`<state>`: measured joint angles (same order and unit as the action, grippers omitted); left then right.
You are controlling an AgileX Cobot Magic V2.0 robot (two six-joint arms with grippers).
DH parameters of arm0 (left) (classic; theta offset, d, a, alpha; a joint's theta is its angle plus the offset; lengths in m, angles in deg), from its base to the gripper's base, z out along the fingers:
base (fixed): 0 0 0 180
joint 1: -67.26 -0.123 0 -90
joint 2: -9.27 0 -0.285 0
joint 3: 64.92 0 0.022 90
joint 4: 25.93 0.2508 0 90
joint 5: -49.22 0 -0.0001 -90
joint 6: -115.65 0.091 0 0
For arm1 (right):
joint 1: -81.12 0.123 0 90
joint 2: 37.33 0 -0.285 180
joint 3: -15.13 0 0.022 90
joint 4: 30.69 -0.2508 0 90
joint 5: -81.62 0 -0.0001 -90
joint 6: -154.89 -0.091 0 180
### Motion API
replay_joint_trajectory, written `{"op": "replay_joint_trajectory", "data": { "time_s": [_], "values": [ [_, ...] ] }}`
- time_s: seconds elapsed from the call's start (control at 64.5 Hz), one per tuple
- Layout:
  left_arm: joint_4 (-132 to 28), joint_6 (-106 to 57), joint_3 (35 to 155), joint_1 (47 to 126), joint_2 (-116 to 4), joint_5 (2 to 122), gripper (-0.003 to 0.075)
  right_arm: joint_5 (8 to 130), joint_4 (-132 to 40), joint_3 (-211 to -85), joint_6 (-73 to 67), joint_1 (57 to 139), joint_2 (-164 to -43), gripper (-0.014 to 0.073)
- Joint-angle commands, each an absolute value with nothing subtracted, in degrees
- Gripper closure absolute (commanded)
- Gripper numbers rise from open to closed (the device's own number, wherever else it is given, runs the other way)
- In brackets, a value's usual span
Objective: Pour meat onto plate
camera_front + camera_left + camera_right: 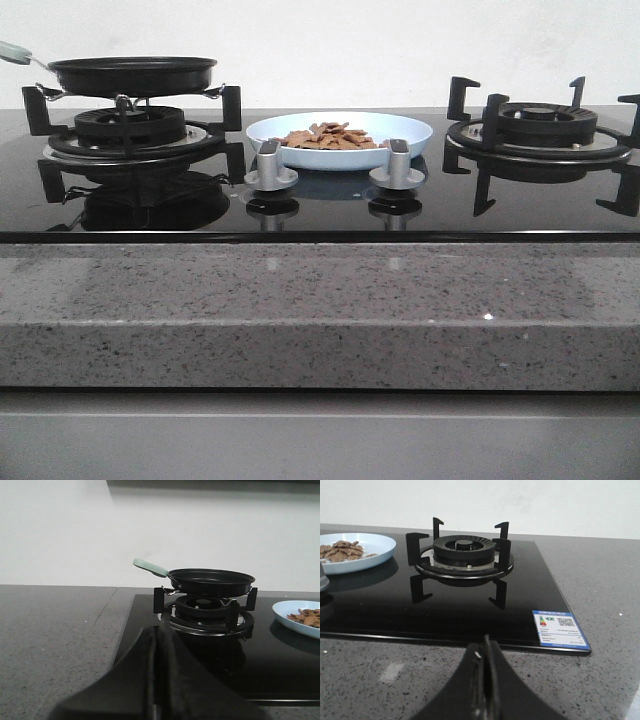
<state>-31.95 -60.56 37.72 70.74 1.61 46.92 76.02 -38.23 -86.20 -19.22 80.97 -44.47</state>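
Observation:
The pale blue plate (339,139) sits on the black glass hob between the two burners, with the reddish-brown meat pieces (328,137) heaped on it. The plate and meat also show at the edge of the left wrist view (300,617) and of the right wrist view (357,553). The black frying pan (132,74) with a mint handle (150,567) rests on the left burner. My left gripper (161,632) is shut and empty, near the counter short of the left burner. My right gripper (485,645) is shut and empty over the granite counter. Neither gripper shows in the front view.
Two silver knobs (271,170) (398,168) stand in front of the plate. The right burner (540,130) has raised black pan supports. A blue-and-white label (560,630) is stuck on the hob's near right corner. A speckled granite counter (300,300) edges the hob.

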Motion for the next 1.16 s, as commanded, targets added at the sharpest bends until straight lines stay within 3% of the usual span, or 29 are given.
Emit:
{"op": "replay_joint_trajectory", "data": {
  "time_s": [0.0, 0.294, 1.147],
  "values": [
    [-32.33, -60.56, 37.32, 70.98, 2.62, 42.01, 0.0741, 81.62, -33.78, -86.43, -25.11, 80.52, -43.52, 0.0708],
    [-32.33, -60.56, 37.32, 70.98, 2.62, 42.01, 0.0741, 87.17, -31.49, -86.43, -28.64, 80.52, -43.52, 0.0708],
    [-32.33, -60.56, 37.32, 70.98, 2.62, 42.01, 0.0741, 87.35, -31.49, -86.43, -28.64, 80.52, -43.52, 0.0708]
  ]
}}
